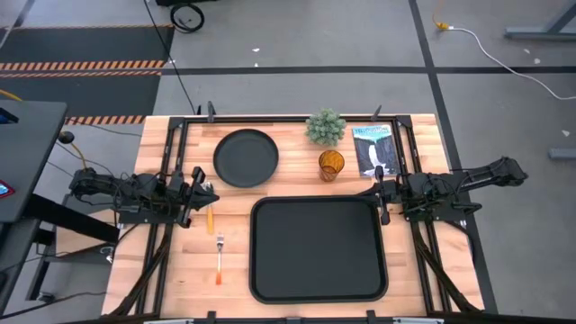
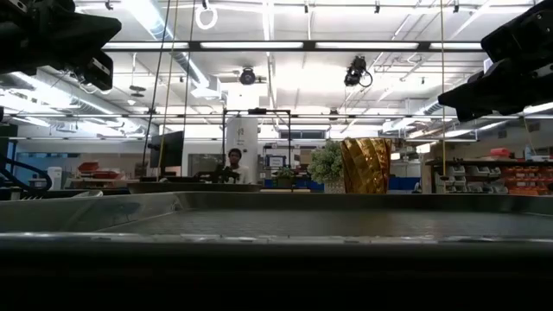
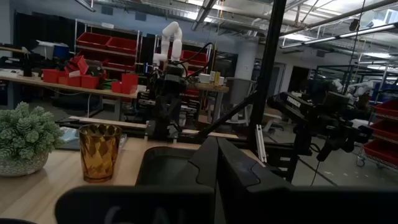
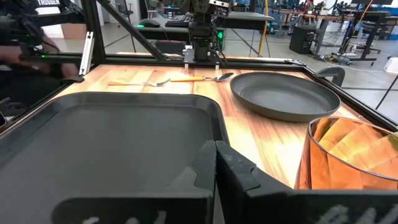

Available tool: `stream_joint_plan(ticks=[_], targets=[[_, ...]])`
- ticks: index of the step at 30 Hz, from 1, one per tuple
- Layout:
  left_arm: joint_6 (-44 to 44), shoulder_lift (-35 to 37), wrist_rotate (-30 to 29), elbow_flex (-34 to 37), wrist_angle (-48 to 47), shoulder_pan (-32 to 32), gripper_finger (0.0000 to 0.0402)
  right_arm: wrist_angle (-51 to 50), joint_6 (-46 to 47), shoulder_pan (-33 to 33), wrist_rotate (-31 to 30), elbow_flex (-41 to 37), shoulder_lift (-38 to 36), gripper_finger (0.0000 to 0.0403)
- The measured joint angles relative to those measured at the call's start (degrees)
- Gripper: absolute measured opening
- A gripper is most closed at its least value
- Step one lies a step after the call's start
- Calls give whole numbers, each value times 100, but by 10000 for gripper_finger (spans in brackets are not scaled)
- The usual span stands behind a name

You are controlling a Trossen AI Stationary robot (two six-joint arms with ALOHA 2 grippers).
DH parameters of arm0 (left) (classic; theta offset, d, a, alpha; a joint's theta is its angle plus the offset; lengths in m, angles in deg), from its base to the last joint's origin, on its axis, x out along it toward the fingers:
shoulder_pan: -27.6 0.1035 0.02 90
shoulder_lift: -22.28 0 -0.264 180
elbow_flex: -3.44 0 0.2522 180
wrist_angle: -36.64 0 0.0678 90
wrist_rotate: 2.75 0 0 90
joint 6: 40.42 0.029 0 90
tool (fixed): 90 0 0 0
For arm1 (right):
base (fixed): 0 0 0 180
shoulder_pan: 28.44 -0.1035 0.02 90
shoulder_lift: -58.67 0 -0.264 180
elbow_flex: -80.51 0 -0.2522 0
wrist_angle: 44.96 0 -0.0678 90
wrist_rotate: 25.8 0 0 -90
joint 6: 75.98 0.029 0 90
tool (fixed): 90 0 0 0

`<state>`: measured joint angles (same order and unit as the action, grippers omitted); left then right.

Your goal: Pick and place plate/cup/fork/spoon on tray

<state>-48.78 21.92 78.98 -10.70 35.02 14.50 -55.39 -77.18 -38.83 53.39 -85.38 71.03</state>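
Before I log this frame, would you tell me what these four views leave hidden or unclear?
- Spoon: in the high view the left end effector covers its bowl end.
- Cup: cut off by the edge in the right wrist view.
- Fork and spoon: hidden in the low view behind the tray lip.

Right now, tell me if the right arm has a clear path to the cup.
Probably yes. The right gripper waits at the tray's right edge, and the cup stands close by on bare wood. The booklet and the plant sit beside that path, not across it.
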Motion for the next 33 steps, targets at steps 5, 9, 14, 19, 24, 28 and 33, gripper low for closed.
stream_joint_plan(ticks=[5, 9, 14, 19, 24, 28, 33], targets=[[-2, 2, -2, 0, 2, 0, 9, -2, -1, 2, 0, 1, 0, 16], [0, 2, 0, 1, 1, 2, 9, 0, 0, 0, 0, 1, 1, 16], [0, 1, 0, 0, 0, 1, 9, 0, -1, 0, 0, -1, -1, 16], [-23, 1, -1, 1, 2, 1, 9, 0, -1, 2, 1, 0, 0, 16], [-476, 0, -11, 1, 229, 4, 9, 0, 1, 1, 0, 0, 0, 16], [-427, 0, -60, 1, 660, 9, 9, -1, 1, 1, 2, 1, 0, 16], [-392, 1, -95, 1, 1037, 15, 9, 0, -1, 0, 2, 0, 1, 16]])
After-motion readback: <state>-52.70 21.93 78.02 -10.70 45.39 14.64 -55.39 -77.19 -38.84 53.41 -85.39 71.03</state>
